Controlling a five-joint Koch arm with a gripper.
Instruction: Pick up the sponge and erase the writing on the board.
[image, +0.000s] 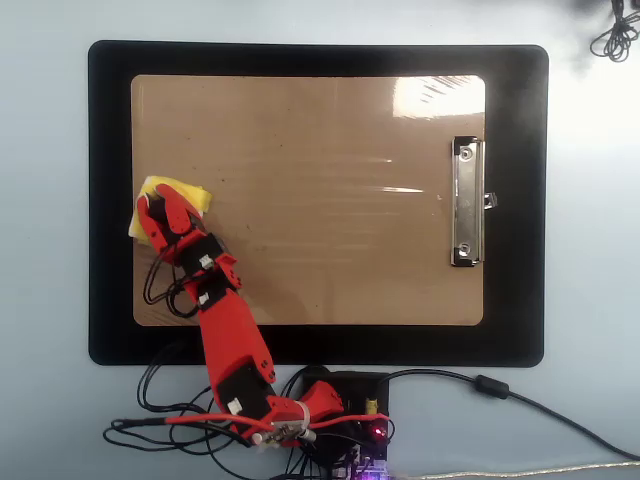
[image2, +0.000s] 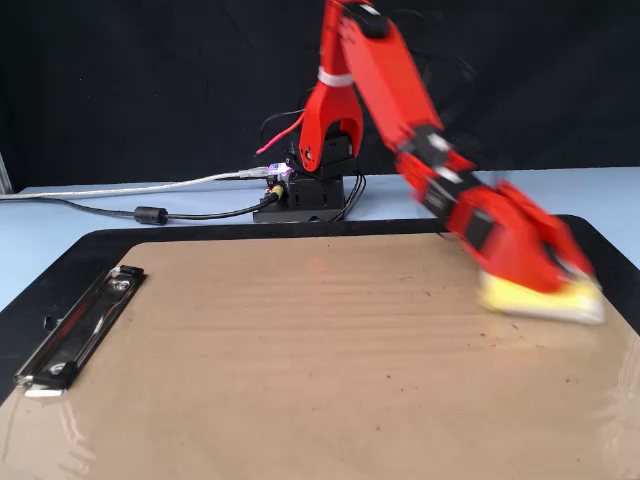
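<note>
Pale blue bench (image: 40, 200) w/ black mat (image: 110, 200) on it; brown clipboard (image: 320, 200) lies on the mat, silver clip (image: 466, 202) at its right end in overhead view. Board surface looks clean, no marker text visible, just a few specks. Red arm (image: 225, 335) reaches from its base (image: 340, 395) at bottom edge. Claw (image: 158, 212) is closed onto yellow sponge (image: 185, 194), which sits at the board's left edge in overhead view. Fixed view: claw + sponge (image2: 540, 300) blurred, near right edge.
</note>
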